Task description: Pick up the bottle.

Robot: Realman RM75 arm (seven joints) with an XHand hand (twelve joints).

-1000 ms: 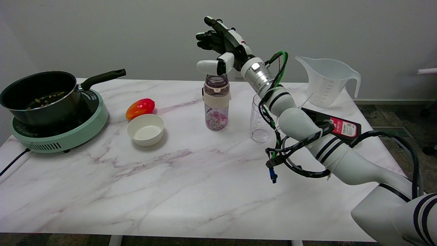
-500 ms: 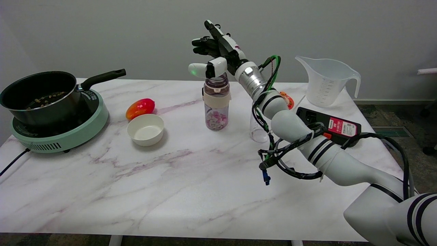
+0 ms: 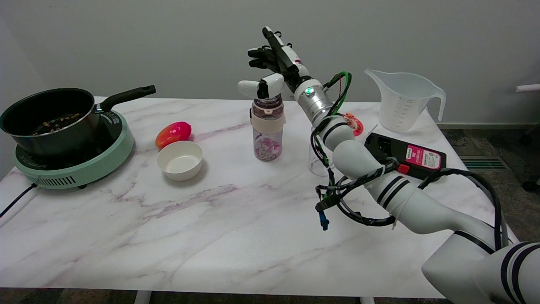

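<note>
- Black-and-white right hand (image 3: 276,63) hovers with fingers (image 3: 261,53) spread, grasping nothing.
- Clear plastic bottle with a cream band and purple lid (image 3: 267,126) stands on the marble table (image 3: 211,219) directly below the thumb.
- Since a half-second ago, the hand has shifted slightly right; the bottle is unmoved.

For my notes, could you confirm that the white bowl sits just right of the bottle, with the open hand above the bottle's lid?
Not quite: in the head view the white bowl sits left of the bottle, not right. The open hand is indeed above the lid.
</note>
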